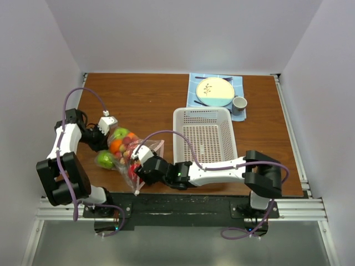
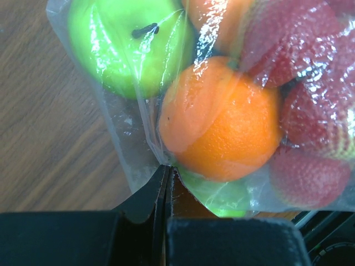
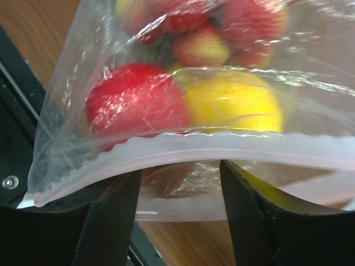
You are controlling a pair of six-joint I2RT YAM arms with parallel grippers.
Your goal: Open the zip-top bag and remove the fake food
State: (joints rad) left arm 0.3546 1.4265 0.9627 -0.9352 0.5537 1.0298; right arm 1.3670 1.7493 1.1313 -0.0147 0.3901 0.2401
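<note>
1. The left gripper (image 2: 165, 168) is pinching the closed end of the zip-top bag (image 1: 133, 153), its jaws closed on the film.
2. The bag is lying on the wooden table (image 1: 144, 100) between the two grippers, with the fake food (image 1: 117, 146) sitting inside it.
3. The right gripper (image 3: 180, 173) is standing with its jaws apart, and the zip strip is crossing the gap.
4. A white basket (image 1: 177, 133) is sitting just right of the bag.
5. A plate (image 1: 214, 88) and a cup (image 1: 239, 103) are resting farther back.
6. The bag's long axis is running diagonally, from far-left to near-right, with the zip end facing the right gripper.
</note>
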